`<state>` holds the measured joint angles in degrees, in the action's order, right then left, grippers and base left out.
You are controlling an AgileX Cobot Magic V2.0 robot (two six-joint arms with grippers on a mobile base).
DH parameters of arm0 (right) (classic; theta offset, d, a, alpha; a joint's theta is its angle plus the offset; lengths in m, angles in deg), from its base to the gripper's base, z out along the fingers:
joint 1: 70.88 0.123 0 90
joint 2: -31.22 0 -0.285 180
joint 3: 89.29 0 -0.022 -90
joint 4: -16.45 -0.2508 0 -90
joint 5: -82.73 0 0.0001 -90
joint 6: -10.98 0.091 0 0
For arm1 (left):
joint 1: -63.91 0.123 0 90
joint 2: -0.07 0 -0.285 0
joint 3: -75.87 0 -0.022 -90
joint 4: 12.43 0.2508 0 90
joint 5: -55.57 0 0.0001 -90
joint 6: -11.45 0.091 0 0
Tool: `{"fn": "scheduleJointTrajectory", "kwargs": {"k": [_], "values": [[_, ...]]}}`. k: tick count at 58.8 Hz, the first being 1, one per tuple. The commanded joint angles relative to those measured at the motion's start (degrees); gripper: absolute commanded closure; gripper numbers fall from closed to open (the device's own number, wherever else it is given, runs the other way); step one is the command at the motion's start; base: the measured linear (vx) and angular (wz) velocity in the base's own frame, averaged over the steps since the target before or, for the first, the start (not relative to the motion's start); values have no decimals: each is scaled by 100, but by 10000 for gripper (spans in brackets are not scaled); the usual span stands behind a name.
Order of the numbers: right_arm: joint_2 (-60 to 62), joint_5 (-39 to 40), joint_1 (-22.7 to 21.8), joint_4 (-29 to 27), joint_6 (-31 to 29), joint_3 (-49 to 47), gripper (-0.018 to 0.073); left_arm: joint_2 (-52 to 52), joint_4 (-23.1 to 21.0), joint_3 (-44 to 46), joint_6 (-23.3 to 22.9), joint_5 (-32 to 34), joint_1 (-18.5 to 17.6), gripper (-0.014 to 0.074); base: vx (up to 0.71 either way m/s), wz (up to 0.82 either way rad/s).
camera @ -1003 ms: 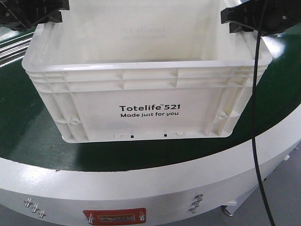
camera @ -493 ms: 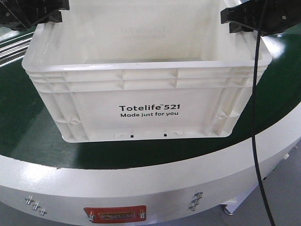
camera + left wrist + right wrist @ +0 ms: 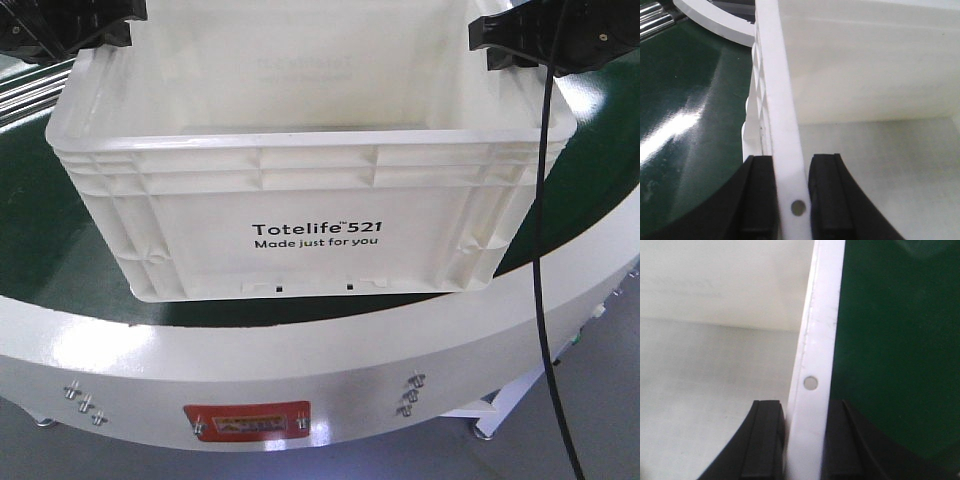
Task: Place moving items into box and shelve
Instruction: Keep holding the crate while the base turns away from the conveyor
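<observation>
Near the front of the green tabletop (image 3: 60,270), the box (image 3: 320,180) is gripped by both sides: left end effector (image 3: 791,161) closed on its left rim, right end effector (image 3: 805,405) closed on its right rim.

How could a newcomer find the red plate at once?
Start at the round green-topped table beneath the white Totelife crate. On its white side wall, below the crate's print, sits the red plate, the only coloured part between two clusters of silver bolts.
</observation>
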<state>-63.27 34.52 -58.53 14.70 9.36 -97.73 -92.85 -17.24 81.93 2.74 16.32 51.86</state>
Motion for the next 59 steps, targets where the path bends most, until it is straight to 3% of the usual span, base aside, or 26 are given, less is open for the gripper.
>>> {"fn": "scheduleJointTrajectory", "kwargs": {"k": [1, 30, 59], "values": [[292, 888, 30, -320, -71, -290, 572, 328, -336, 314, 84, 853, -82, 612, -11, -5], [291, 868, 30, -320, -71, -290, 572, 328, -336, 314, 84, 853, -82, 612, -10, -3], [291, 868, 30, -320, -71, -290, 572, 328, -336, 314, 84, 853, -82, 612, -5, 20]]}}
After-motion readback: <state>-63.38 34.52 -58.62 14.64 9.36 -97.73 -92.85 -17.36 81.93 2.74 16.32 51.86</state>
